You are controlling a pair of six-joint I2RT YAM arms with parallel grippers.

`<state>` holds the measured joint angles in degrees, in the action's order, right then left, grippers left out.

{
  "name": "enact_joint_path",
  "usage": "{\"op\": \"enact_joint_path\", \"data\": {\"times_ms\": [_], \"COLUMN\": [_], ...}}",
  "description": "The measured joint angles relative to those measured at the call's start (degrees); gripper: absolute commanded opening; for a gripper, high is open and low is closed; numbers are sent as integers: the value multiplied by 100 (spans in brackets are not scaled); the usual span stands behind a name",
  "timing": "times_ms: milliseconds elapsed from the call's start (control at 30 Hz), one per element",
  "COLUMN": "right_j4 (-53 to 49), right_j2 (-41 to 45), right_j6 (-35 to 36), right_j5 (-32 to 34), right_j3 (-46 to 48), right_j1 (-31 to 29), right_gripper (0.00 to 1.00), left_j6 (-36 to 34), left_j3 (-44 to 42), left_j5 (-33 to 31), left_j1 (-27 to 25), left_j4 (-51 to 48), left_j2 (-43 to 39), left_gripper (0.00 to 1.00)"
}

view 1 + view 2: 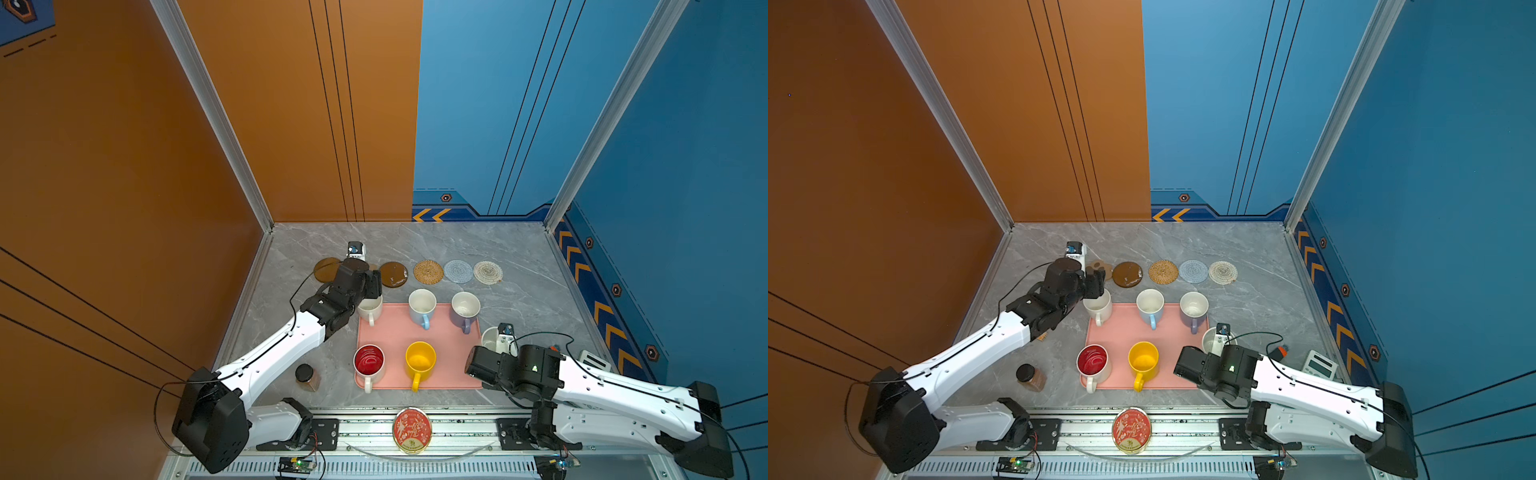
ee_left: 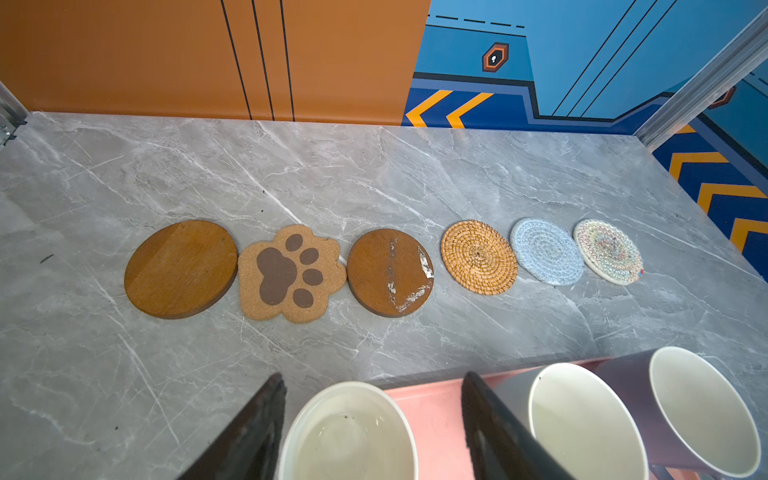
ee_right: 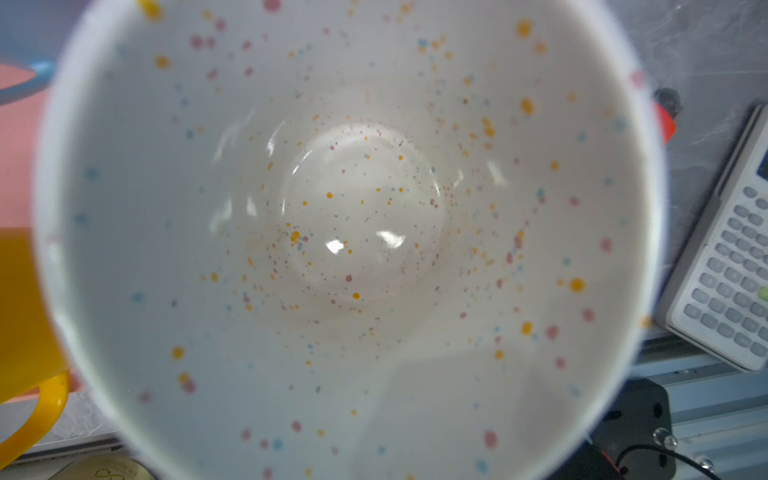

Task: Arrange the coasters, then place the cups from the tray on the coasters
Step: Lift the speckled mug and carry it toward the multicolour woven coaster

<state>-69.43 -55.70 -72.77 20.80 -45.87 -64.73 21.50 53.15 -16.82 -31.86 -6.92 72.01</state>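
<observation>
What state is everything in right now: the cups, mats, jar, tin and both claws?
Left gripper: open, above the white mug.
Right gripper: shut on rim of speckled mug, beside the tray.
Blue mug, lavender mug, red-lined mug, yellow mug: upright on the tray.
Coasters: six flat in a row, none bearing a cup.
Jar: upright, lid on.
Tin: closed.

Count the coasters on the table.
6, in one row beyond the tray, from the robot's left: brown disc, paw print, scuffed brown disc, rattan round, blue-grey round, cream round. None seems hidden.
</observation>
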Motion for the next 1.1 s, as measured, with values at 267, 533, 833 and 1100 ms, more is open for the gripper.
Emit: {"op": "enact_joint_path", "data": {"times_ms": [267,533,833,1100], "right_j4": [-59,153,1056,2015], "right_j2": [138,-52,-846,-2090], "right_j6": [896,2159,3727,4741], "right_j5": [0,-149,-542,-837], "right_j3": [-181,-426,-645,-1377], "right_j1": [1062,2256,3847,4688], "right_gripper": [0,0,0,0], "left_j6": [0,0,2,0], "left_j3": [-35,-37,-39,-55], "left_j5": [24,39,42,59], "left_j1": [22,52,197,271], "left_j4": [7,9,4,4], "left_j2": [0,2,70,76], "left_gripper": [68,68,68,68]}}
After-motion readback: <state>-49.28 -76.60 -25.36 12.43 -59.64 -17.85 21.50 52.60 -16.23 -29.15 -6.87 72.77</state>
